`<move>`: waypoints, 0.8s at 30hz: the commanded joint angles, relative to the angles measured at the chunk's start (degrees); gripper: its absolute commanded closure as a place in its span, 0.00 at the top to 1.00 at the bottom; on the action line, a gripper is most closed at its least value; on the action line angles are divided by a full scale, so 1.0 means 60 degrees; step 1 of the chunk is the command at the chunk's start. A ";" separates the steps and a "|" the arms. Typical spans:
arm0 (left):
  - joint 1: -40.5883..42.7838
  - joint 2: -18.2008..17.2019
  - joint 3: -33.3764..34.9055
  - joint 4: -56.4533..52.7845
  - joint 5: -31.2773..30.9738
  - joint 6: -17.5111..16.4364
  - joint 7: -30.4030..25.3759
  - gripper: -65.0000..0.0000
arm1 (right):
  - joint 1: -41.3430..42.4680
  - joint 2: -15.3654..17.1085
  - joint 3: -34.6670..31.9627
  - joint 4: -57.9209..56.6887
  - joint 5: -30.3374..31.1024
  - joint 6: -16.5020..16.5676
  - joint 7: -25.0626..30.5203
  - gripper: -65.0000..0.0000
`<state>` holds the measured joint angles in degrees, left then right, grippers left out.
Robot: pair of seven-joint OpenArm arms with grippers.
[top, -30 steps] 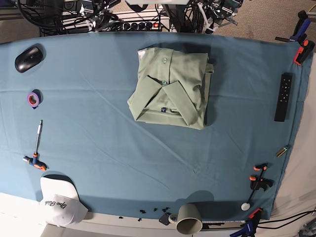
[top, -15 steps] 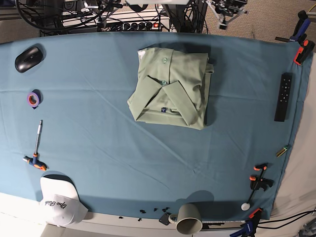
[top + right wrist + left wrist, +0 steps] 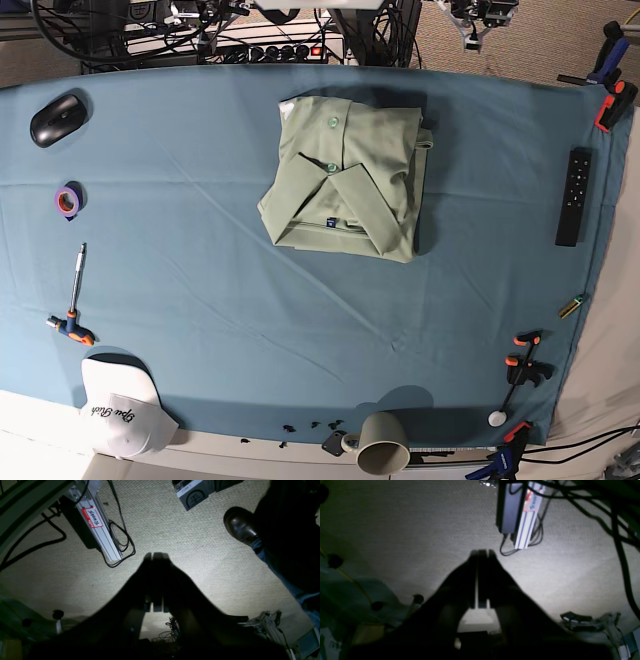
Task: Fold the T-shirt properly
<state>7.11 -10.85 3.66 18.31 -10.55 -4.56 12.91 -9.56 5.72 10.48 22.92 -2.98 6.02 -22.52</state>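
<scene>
The pale sage-green collared T-shirt [image 3: 345,178] lay as a compact folded rectangle, collar up, at the far middle of the blue table cloth [image 3: 250,300]. Folding looked done. The left gripper [image 3: 481,552] and right gripper [image 3: 153,554] hung over carpet, both clenched, empty.

One T-shirt [image 3: 347,177], one cap [image 3: 120,408], one mug [image 3: 381,443], one mouse [image 3: 56,117], one remote [image 3: 573,197], one tape roll [image 3: 67,201]

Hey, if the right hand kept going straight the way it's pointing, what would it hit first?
Probably the beige carpet. The shut right hand points at bare floor, between the aluminium rail and a shoe; depth is unclear.
</scene>
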 commanded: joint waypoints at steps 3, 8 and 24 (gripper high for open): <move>0.0029 -0.0051 -0.0007 0.0018 0.0022 -0.0262 0.0004 0.00 | -0.0015 0.0080 0.0011 0.0036 0.0390 0.0022 0.0040 0.00; 0.0033 -0.0047 -0.0007 0.0018 0.0084 -0.0321 -0.0142 0.00 | 0.0036 0.0109 0.0011 0.0036 0.0576 0.0029 0.0084 0.00; 0.0040 -0.0047 -0.0007 0.0102 -0.0787 -0.1953 -0.0361 0.00 | 0.0033 0.0102 0.0011 0.0047 0.1566 0.0022 0.0331 0.00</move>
<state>7.14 -10.81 3.68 18.76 -15.11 -15.97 10.52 -9.21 5.85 10.48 22.92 6.13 6.02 -20.75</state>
